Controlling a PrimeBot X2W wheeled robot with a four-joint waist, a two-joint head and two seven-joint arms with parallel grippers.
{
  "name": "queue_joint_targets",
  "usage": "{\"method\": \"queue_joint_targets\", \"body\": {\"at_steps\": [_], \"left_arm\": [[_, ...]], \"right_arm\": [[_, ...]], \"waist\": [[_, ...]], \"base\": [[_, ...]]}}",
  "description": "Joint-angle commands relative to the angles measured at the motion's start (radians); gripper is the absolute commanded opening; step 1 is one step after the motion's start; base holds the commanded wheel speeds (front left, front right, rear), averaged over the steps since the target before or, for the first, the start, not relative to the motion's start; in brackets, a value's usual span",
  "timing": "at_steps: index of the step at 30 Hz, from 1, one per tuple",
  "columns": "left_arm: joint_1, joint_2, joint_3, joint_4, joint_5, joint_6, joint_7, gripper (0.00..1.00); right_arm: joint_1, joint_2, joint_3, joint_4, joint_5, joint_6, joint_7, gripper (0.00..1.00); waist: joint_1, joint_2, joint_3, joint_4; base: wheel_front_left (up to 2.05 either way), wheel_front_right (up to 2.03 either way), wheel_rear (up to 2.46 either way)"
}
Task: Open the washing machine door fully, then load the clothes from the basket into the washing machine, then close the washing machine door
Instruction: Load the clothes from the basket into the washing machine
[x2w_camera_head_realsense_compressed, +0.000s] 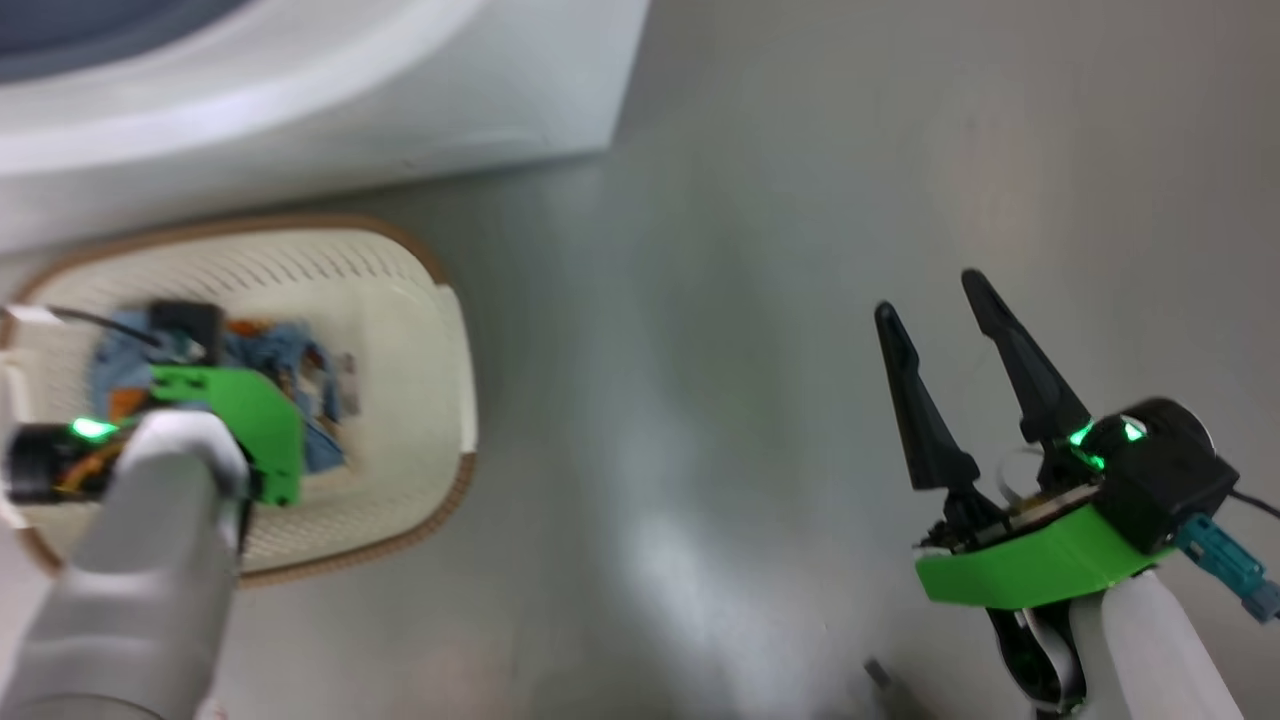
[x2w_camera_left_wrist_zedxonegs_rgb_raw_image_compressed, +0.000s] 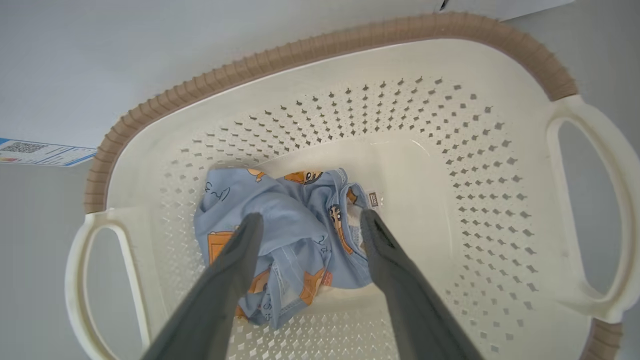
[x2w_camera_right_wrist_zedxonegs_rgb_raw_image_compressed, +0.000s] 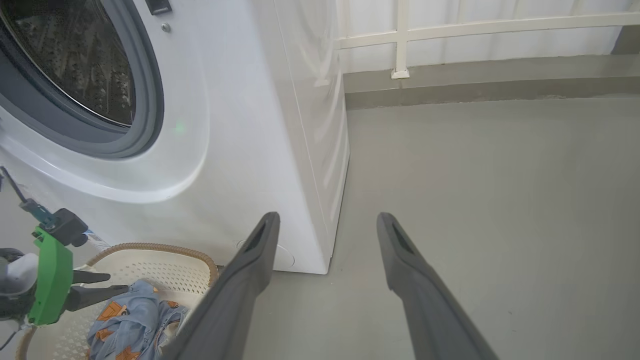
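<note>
The cream basket (x2w_camera_left_wrist_zedxonegs_rgb_raw_image_compressed: 320, 45) with a brown rim stands on the floor just in front of the white washing machine (x2w_camera_right_wrist_zedxonegs_rgb_raw_image_compressed: 240, 125). Light-blue clothes (x2w_camera_left_wrist_zedxonegs_rgb_raw_image_compressed: 290, 225) with orange figures lie bunched on its floor. My left gripper (x2w_camera_left_wrist_zedxonegs_rgb_raw_image_compressed: 310, 217) is above the basket, open, its fingers over the clothes. From the right wrist it shows as the left gripper (x2w_camera_right_wrist_zedxonegs_rgb_raw_image_compressed: 117, 282) just above the clothes (x2w_camera_right_wrist_zedxonegs_rgb_raw_image_compressed: 135, 320). My right gripper (x2w_camera_head_realsense_compressed: 930, 298) hangs open and empty over bare floor to the right. The drum opening (x2w_camera_right_wrist_zedxonegs_rgb_raw_image_compressed: 80, 60) is uncovered. The washing machine door is out of view.
Grey floor (x2w_camera_right_wrist_zedxonegs_rgb_raw_image_compressed: 475, 175) stretches to the right of the machine up to a white railing (x2w_camera_right_wrist_zedxonegs_rgb_raw_image_compressed: 400, 40) at the back. A small dark object (x2w_camera_head_realsense_compressed: 878, 672) lies on the floor near my right arm. A blue sticker (x2w_camera_left_wrist_zedxonegs_rgb_raw_image_compressed: 45, 152) sits low on the machine's front.
</note>
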Motion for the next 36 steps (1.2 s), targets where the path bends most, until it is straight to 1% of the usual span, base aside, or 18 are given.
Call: {"method": "queue_joint_targets", "body": {"at_steps": [1, 8, 16, 21, 28, 29, 30, 31, 32, 36], "left_arm": [[-0.02, 0.053, 0.02, 0.004, 0.005, 0.005, 0.008, 1.0], [-0.112, 0.134, 0.002, 0.041, 0.024, 0.017, 0.088, 1.0], [-0.168, 0.198, 0.003, 0.056, 0.019, 0.049, 0.147, 1.0], [-0.183, 0.221, 0.0, 0.06, 0.018, 0.071, 0.172, 1.0], [-0.192, 0.232, 0.002, 0.063, 0.006, 0.106, 0.187, 1.0], [-0.191, 0.23, 0.007, 0.063, 0.001, 0.114, 0.185, 0.85], [-0.191, 0.228, 0.011, 0.063, -0.004, 0.123, 0.18, 0.45], [-0.189, 0.23, 0.012, 0.063, -0.007, 0.127, 0.178, 0.13], [-0.189, 0.235, 0.015, 0.064, -0.011, 0.13, 0.173, 0.0], [-0.187, 0.236, 0.021, 0.064, -0.022, 0.144, 0.161, 0.0]], "right_arm": [[-0.005, -0.002, 0.032, -0.017, 0.018, 0.006, -0.013, 1.0], [-0.06, 0.001, 0.062, 0.0, 0.051, 0.006, -0.032, 1.0], [-0.106, 0.011, 0.086, 0.014, 0.091, 0.006, -0.037, 1.0], [-0.116, 0.017, 0.091, 0.007, 0.105, 0.006, -0.037, 1.0], [-0.115, 0.021, 0.089, 0.001, 0.109, 0.006, -0.037, 1.0], [-0.115, 0.021, 0.087, 0.0, 0.108, 0.006, -0.037, 1.0], [-0.114, 0.022, 0.086, 0.0, 0.108, 0.006, -0.037, 1.0], [-0.113, 0.022, 0.086, -0.001, 0.107, 0.006, -0.037, 1.0], [-0.114, 0.022, 0.086, -0.001, 0.107, 0.006, -0.037, 1.0], [-0.116, 0.022, 0.084, 0.002, 0.104, 0.006, -0.037, 1.0]], "waist": [[0.0, -0.0001, 0.147, -0.088], [0.0, -0.0001, 0.257, -0.145], [0.0, -0.0001, 0.349, -0.2], [0.0, -0.0001, 0.377, -0.218], [0.0, -0.0001, 0.392, -0.222], [0.0, -0.0001, 0.392, -0.22], [0.0, -0.0001, 0.392, -0.219], [0.0, -0.0001, 0.393, -0.219], [0.0, -0.0001, 0.394, -0.219], [0.0, -0.0001, 0.393, -0.215]], "base": [[0.0, 0.0, 0.0], [0.0, 0.0, 0.0], [0.0, 0.0, 0.0], [0.0, 0.0, 0.0], [0.0, 0.0, 0.0], [0.0, 0.0, 0.0], [0.0, 0.0, 0.0], [0.0, 0.0, 0.0], [0.0, 0.0, 0.0], [0.0, 0.0, 0.0]]}}
